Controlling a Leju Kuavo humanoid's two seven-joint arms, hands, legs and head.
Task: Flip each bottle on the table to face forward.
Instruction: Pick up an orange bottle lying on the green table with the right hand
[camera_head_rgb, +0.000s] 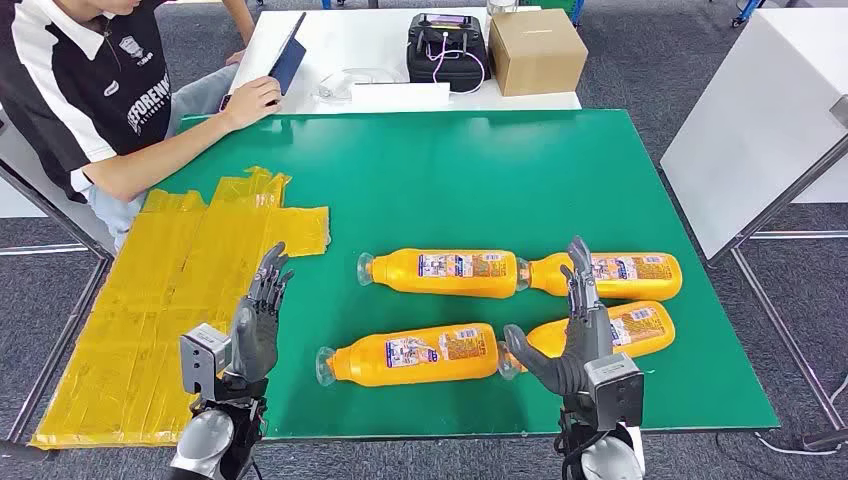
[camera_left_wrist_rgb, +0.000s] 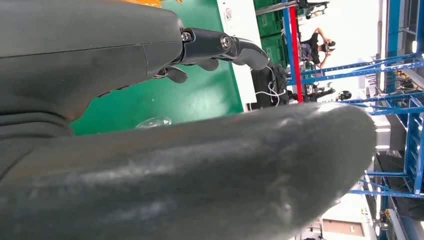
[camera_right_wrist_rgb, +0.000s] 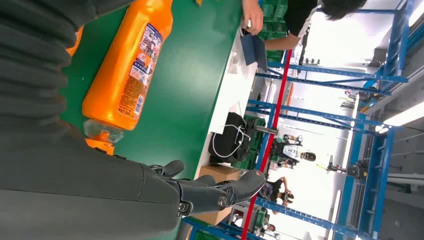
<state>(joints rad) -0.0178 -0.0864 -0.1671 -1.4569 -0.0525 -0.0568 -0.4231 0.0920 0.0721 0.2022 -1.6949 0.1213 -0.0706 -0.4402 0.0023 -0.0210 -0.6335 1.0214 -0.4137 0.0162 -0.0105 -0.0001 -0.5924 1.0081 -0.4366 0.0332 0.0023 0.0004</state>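
Green worktop (camera_head_rgb: 450, 170), centre of the head view: four orange plastic bottles with printed labels, all lying on their sides, long axes running left to right across the frame, clear caps pointing to frame left. Upper-left bottle (camera_head_rgb: 445, 272) and upper-right bottle (camera_head_rgb: 610, 275) lie end to end, the second's cap touching the first's base. Lower-left bottle (camera_head_rgb: 415, 354) and lower-right bottle (camera_head_rgb: 600, 332) form a second row nearer the frame's bottom. Left hand (camera_head_rgb: 258, 320), lower left, upright, fingers spread, holding nothing, apart from the bottles. Right hand (camera_head_rgb: 572, 335), lower right, fingers extended and apart, empty, in front of the lower-right bottle. Yellow tape patch (camera_head_rgb: 170, 300) at frame left. Seated person (camera_head_rgb: 110, 90), upper left.
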